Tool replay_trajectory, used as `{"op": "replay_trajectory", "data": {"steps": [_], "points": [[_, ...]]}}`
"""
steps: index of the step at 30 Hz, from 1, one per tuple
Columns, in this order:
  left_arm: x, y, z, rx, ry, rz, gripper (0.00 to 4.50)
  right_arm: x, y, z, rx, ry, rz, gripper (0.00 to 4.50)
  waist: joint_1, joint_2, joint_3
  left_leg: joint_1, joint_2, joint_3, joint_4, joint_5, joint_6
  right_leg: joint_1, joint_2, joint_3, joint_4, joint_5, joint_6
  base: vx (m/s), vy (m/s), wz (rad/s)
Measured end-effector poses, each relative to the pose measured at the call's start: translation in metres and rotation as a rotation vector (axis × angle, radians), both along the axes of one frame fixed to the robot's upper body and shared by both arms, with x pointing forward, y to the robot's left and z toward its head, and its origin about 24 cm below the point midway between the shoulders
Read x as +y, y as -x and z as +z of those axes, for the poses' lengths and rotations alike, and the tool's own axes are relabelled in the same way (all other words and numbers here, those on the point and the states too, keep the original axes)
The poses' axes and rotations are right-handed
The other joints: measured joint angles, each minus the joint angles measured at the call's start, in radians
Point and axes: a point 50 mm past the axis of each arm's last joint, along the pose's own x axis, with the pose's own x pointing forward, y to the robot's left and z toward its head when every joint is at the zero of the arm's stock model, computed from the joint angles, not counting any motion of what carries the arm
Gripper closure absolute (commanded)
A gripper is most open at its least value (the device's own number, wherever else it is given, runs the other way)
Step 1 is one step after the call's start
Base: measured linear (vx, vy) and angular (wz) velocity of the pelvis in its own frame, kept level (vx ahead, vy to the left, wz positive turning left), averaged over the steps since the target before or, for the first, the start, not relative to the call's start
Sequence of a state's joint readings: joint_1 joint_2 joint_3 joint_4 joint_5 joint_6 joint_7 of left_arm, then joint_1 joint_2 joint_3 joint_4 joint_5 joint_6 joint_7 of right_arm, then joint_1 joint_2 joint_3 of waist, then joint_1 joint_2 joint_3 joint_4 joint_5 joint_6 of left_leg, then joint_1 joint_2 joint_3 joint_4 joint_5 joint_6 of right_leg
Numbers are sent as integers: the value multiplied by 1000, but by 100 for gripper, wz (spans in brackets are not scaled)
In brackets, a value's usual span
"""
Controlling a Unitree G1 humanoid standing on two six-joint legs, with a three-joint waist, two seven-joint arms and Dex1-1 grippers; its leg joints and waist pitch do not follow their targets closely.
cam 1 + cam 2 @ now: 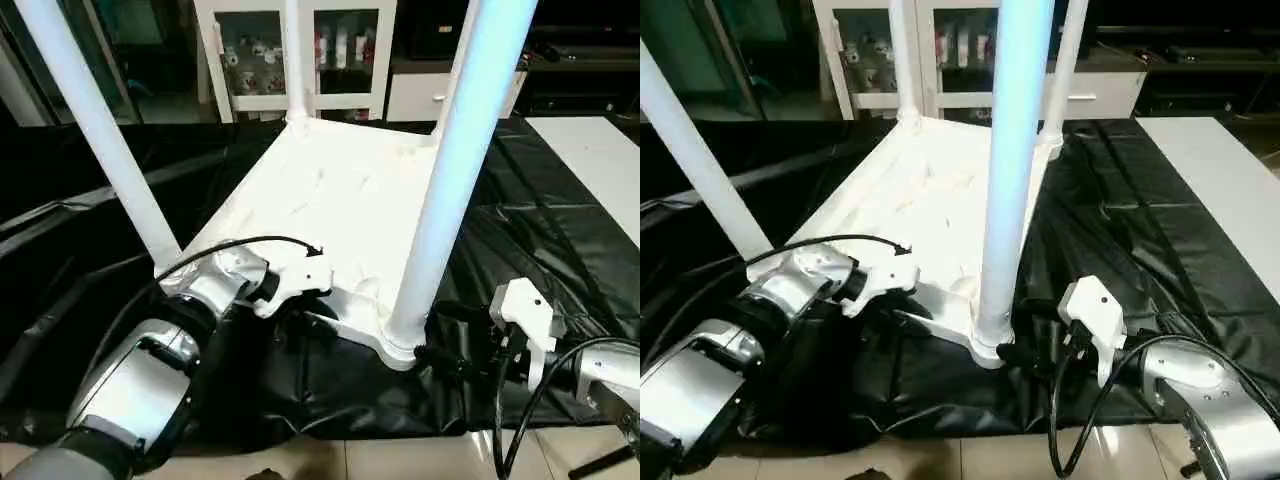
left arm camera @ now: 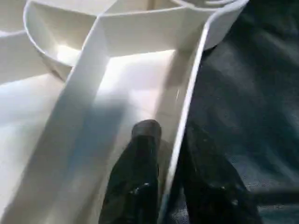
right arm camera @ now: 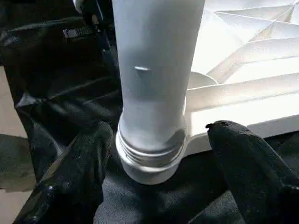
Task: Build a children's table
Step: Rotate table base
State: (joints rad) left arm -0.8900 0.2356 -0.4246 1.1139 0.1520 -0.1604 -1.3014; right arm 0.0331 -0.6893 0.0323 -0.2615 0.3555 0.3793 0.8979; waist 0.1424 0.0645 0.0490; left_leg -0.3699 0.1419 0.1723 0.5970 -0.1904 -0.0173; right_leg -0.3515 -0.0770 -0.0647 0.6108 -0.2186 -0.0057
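The children's table stands upside down: its white ribbed tabletop [image 1: 330,190] lies on the black cover with legs rising from the corner sockets. The near-left leg [image 1: 100,130] and near-right leg [image 1: 460,170] are closest to me; two more legs [image 1: 902,60] stand at the far corners. My left gripper [image 2: 172,135] is at the tabletop's near edge, one black finger [image 2: 145,135] inside the rim wall and the other outside, pinching it. My right gripper [image 3: 159,154] is open, its fingers [image 3: 247,163] standing apart on either side of the near-right leg's base [image 3: 149,154].
A black cover [image 1: 560,250] drapes the whole work surface, wrinkled around the tabletop. A white flat board [image 1: 600,160] lies at the far right. A white glass-door cabinet [image 1: 340,50] stands behind. Pale floor tiles [image 1: 400,460] show at the near edge.
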Motion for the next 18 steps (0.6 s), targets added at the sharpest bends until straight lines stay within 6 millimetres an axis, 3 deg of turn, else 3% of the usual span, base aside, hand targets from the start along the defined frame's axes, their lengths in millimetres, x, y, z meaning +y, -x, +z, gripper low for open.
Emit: {"op": "replay_trajectory", "data": {"steps": [6,9,13,16,18], "points": [[1,-1,-1,-24,-16,63,416,1,-1,-1,-7,-4,-17,87,-16,0,0,3,0,1,0,0,0,1,-1,1,0,0,0,0,0,0],[6,-4,-3,-40,17,186,418,3,-2,-1,-38,-9,-41,87,-41,0,0,3,0,1,0,0,0,0,-1,1,0,0,0,0,0,0],[22,-5,-4,-98,21,399,423,-3,-9,-8,-56,22,-141,87,-89,-1,1,1,2,3,-4,-1,-1,-4,-1,0,0,0,0,0,0,0],[36,-2,-3,-139,22,506,427,-7,-12,-11,-64,47,-183,87,-107,1,-1,-5,2,3,-8,0,-1,-13,1,0,1,0,1,0,0,0],[38,6,-3,-161,52,539,435,-8,-13,-11,-68,46,-201,87,-108,2,-2,-6,2,3,-11,2,4,-15,1,-1,0,-2,3,0,0,0]]}}
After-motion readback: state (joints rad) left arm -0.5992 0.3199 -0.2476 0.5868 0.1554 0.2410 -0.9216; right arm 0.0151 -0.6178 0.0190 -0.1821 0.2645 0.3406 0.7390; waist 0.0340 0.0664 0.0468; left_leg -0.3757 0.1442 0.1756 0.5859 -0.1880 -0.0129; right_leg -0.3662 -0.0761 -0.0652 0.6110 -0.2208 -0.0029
